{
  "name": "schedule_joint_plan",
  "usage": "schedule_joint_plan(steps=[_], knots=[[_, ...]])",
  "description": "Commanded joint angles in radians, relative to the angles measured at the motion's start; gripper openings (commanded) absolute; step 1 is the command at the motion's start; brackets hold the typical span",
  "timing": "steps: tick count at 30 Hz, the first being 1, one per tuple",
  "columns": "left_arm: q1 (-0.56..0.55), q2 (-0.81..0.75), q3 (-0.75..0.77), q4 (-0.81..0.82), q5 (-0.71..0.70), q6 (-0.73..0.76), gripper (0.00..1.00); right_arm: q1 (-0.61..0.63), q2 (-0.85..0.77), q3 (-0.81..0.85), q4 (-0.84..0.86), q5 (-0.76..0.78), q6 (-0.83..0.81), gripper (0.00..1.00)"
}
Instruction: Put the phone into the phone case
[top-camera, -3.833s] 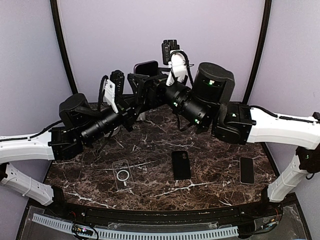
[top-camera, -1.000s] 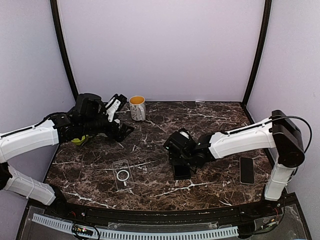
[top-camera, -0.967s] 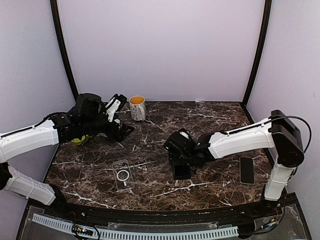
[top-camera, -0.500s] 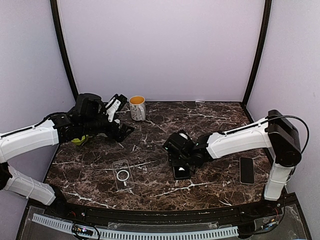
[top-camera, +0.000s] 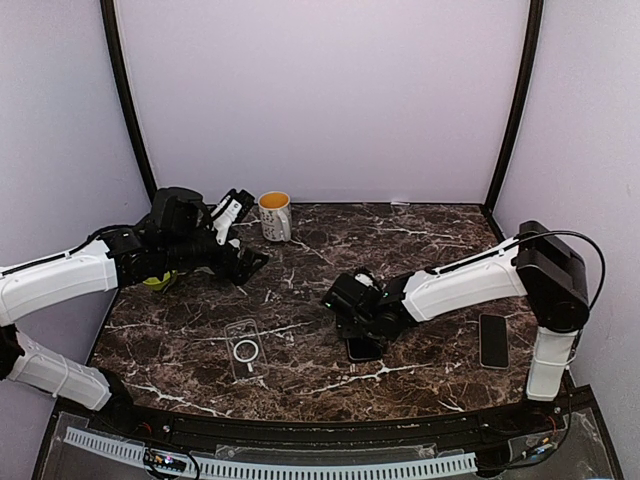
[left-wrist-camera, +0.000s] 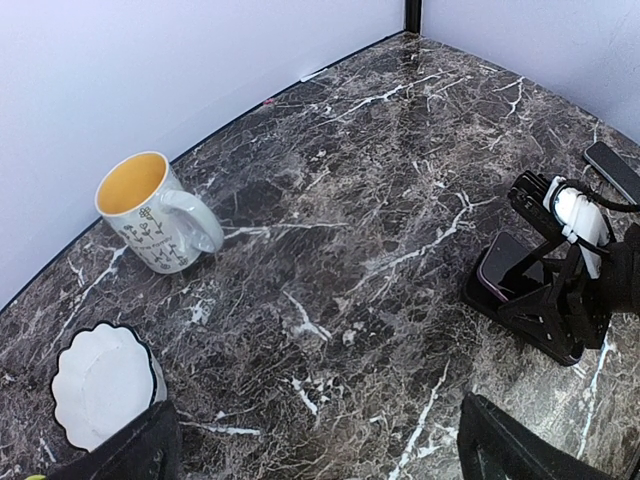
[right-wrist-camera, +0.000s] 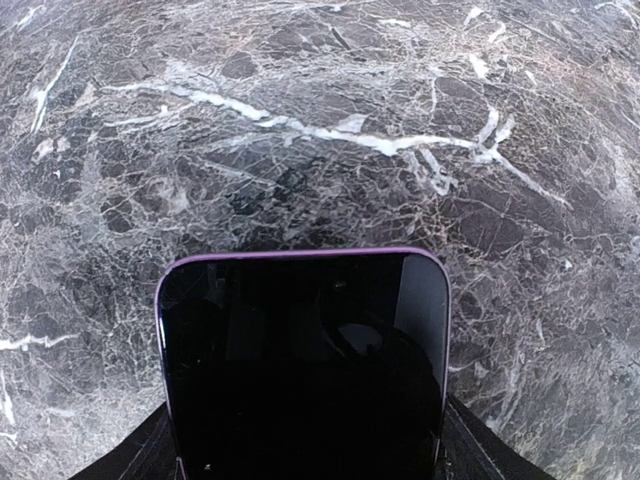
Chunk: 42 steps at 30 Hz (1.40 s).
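**Phone in the grip, black case beneath it**

Seen from the right wrist, the black phone (right-wrist-camera: 305, 360) fills the lower centre of the frame with a dark finger against each long edge. I take the right pincer (top-camera: 358, 328) to be clamped on it. From the left wrist the phone looks tilted, with one end up off the bench (top-camera: 420, 250).

The clear phone case (top-camera: 245, 348) lies flat at the lower left of the overhead view, well apart from the phone, with its white ring showing. The left pincer (top-camera: 248, 263) hovers near the mug (top-camera: 275, 216) at the upper left, its fingers spread wide and holding nothing. A second black phone (top-camera: 493, 340) lies at the lower right, clear of the work.

The step in hand looks like fitting the phone into the black case beneath it. To do it well:

- Keep it over the case with the long sides parallel.
- Seat one end inside the soft rim first, then press the other end down.
- The case is light and may skid, so the free pincer could hold a corner.
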Motion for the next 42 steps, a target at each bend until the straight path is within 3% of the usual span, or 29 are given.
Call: schedule_joint_plan(steps=[1, 7, 9, 12, 25, 28, 33, 38, 42], knots=[[0.006, -0.030, -0.016, 0.022, 0.012, 0.014, 0.99, -0.001, 0.027, 0.022, -0.027, 0.020, -0.037, 0.21], [0.007, -0.030, -0.017, 0.024, 0.014, 0.017, 0.99, -0.002, 0.036, 0.037, -0.041, 0.027, -0.081, 0.67], [0.006, -0.030, -0.017, 0.024, 0.014, 0.016, 0.99, -0.001, 0.036, 0.036, -0.038, 0.023, -0.091, 0.76], [0.007, -0.030, -0.017, 0.024, 0.014, 0.015, 0.99, -0.001, 0.040, 0.035, -0.032, 0.019, -0.100, 0.82], [0.006, -0.029, -0.018, 0.024, 0.015, 0.017, 0.99, -0.002, 0.002, 0.088, -0.086, -0.017, -0.207, 0.92], [0.006, -0.030, -0.018, 0.024, 0.014, 0.017, 0.99, -0.001, -0.018, 0.119, -0.159, -0.035, -0.241, 0.91], [0.007, -0.031, -0.018, 0.024, 0.014, 0.020, 0.99, 0.038, -0.017, 0.167, -0.301, -0.042, -0.227, 0.78], [0.006, -0.028, -0.018, 0.022, 0.014, 0.020, 0.99, 0.082, -0.019, 0.189, -0.346, -0.106, -0.194, 0.55], [0.006, -0.027, -0.018, 0.022, 0.047, 0.020, 0.99, 0.088, -0.041, 0.140, -0.269, -0.210, -0.173, 0.40]])
